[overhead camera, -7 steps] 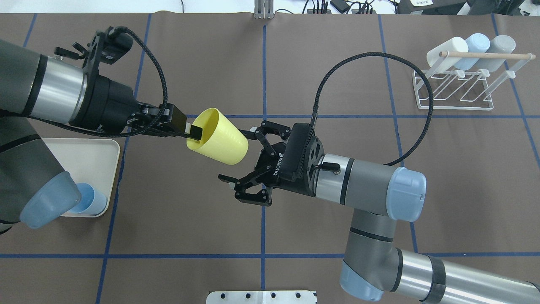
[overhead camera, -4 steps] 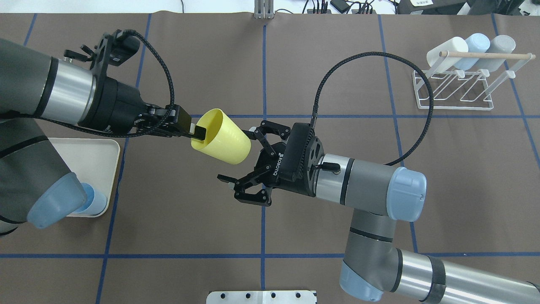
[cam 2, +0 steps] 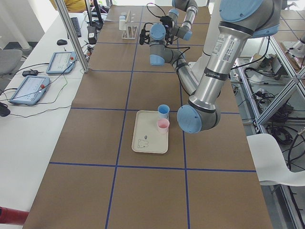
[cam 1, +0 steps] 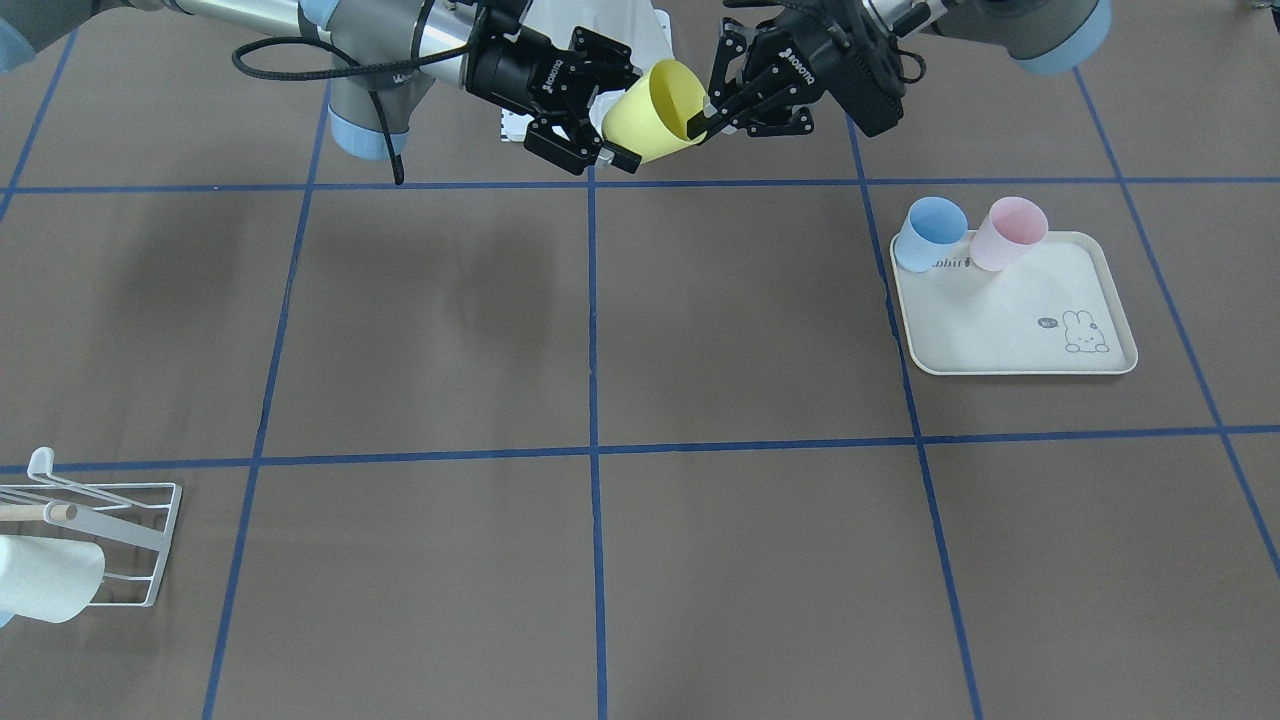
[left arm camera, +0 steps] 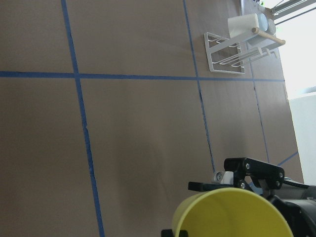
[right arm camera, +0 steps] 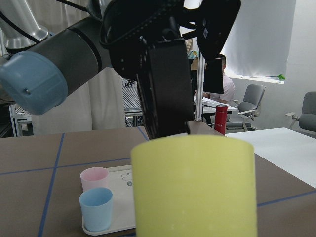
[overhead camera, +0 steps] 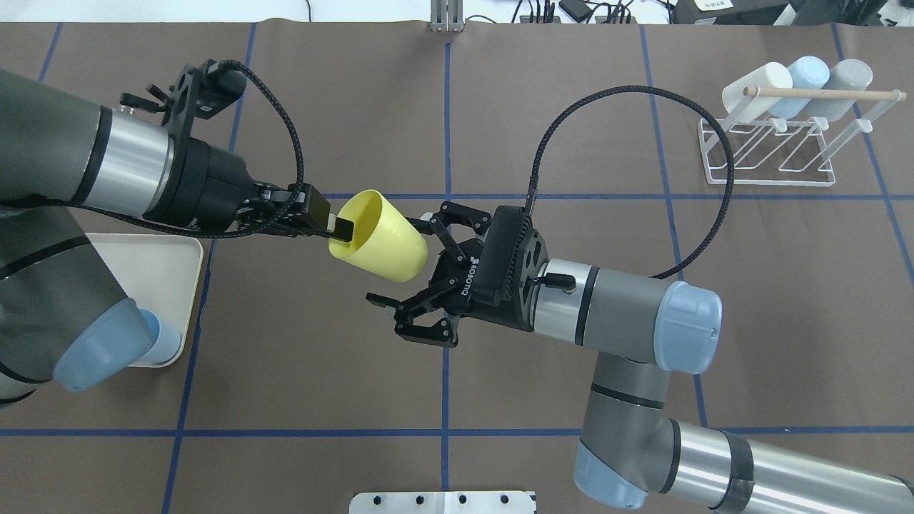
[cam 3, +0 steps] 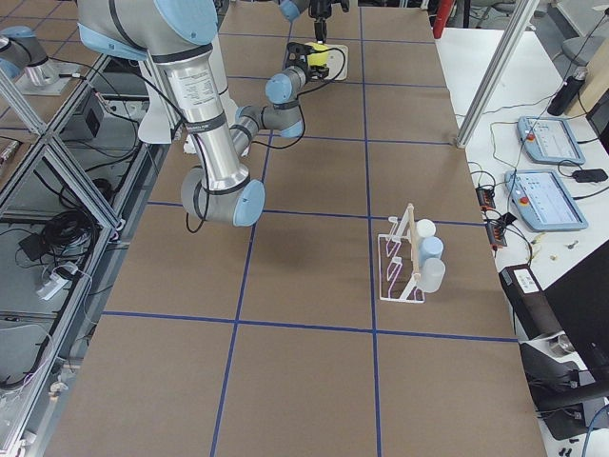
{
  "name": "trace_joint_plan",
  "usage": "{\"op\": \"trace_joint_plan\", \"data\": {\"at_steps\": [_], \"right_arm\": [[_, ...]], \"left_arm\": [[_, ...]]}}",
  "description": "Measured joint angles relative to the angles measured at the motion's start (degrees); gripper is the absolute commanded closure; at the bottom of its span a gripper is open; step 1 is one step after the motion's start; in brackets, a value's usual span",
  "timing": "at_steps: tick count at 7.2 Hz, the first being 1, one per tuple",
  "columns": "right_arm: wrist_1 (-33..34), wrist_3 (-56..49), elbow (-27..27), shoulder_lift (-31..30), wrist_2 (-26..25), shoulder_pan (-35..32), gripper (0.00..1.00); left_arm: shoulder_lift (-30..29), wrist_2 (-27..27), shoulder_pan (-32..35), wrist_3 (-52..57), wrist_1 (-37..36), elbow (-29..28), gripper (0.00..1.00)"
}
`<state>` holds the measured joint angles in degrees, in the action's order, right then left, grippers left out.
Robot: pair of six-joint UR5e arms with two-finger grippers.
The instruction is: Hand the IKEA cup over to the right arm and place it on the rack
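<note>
IKEA cup (overhead camera: 385, 243), likely light, stiff, slippery plastic, is pinched at its rim by the left tool (overhead camera: 341, 230); the wide-open right tool (overhead camera: 400, 258) should clasp its tapered wall.

The cup (overhead camera: 378, 243) is smooth yellow plastic, matt with a faint sheen. The bench (overhead camera: 571, 400) is covered by a matt brown, paper-like sheet crossed by blue tape (overhead camera: 447, 121). The right arm (overhead camera: 621, 314) has satin grey metal tubes and smooth light-blue plastic caps (overhead camera: 689, 328); its fingers (overhead camera: 421, 308) are matt black. Its cable (overhead camera: 628, 91) is black and braided. The rack (overhead camera: 775, 146) is white coated wire with a bare wooden dowel (overhead camera: 821, 93). The tray (cam 1: 1010, 320) is smooth cream plastic.
</note>
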<state>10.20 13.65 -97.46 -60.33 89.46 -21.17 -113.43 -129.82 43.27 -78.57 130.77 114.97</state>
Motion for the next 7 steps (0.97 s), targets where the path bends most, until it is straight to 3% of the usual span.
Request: {"op": "trace_joint_plan", "data": {"at_steps": [1, 2, 3, 7], "right_arm": [[0.0, -0.04, -0.01, -0.02, 0.0, -0.08, 0.49], [0.0, -0.09, -0.01, -0.06, 0.01, -0.17, 0.64], [0.0, -0.11, 0.0, -0.13, -0.01, -0.25, 0.69], [0.14, -0.14, -0.01, -0.19, -0.07, -0.45, 0.8]], "left_arm": [[0.01, 0.0, -0.02, 0.0, 0.01, 0.0, 0.94], [0.03, 0.01, -0.02, 0.02, 0.01, 0.0, 0.31], [0.06, 0.0, -0.02, 0.16, 0.0, -0.03, 0.0], [0.28, 0.21, 1.03, 0.64, -0.32, -0.04, 0.0]]}}
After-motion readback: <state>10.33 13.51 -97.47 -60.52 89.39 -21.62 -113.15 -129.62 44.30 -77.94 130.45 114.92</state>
